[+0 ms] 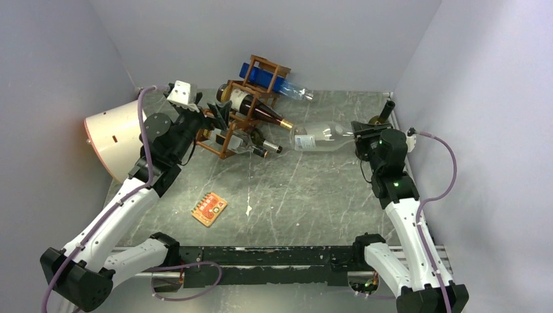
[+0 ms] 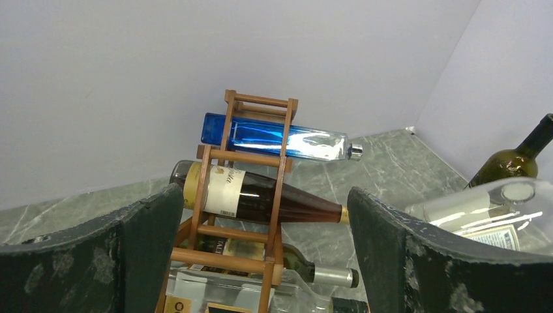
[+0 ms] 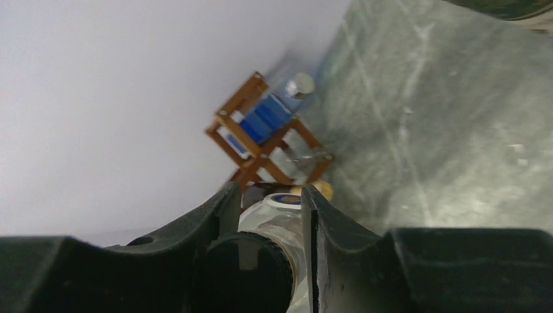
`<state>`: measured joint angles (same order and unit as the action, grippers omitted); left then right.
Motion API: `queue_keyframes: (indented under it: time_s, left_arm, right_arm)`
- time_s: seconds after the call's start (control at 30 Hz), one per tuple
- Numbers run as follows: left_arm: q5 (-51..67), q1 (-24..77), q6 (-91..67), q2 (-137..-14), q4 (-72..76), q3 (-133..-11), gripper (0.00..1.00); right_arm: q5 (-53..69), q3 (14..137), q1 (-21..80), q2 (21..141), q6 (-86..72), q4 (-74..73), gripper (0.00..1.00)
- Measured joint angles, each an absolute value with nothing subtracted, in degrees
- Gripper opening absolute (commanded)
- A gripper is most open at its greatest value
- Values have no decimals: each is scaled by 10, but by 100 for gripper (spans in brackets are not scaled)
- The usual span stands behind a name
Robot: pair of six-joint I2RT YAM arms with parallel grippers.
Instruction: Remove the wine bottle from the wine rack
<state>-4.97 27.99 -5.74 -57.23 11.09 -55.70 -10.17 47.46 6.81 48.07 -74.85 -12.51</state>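
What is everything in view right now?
wine rack: one, reddish-brown, far centre.
blue bottle: one, blue, rack top.
brown bottle: one, cream label, rack middle.
green bottle: one, silver cap, rack low.
racked clear bottle: one, clear, rack bottom.
held clear bottle: one, clear, right of rack.
olive bottle: one, dark green, upright, far right.
drum: one, cream, far left.
packet: one, orange, near centre.
left hand: one, black, open, facing rack.
right hand: one, black, shut on held clear bottle.
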Motion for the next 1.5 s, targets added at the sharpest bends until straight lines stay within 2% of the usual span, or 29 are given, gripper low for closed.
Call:
queue_keyframes:
  time_s: [0.3,0.87,1.17,1.5]
  left_arm:
    - [-57,287,-51,-583,109,-557,99]
    - [-58,287,-48,-598,108,-557,99]
    - [-58,291,-47,-598,109,-557,99]
    - [-58,295,-47,-598,109,-557,99]
  right_arm:
    - [-114,451,68,463,-526,-188,0]
    - [-186,421,67,411,-152,-152,0]
    - [-255,420,67,412,-62,-91,0]
    - [-304,376,55,419,-32,10,0]
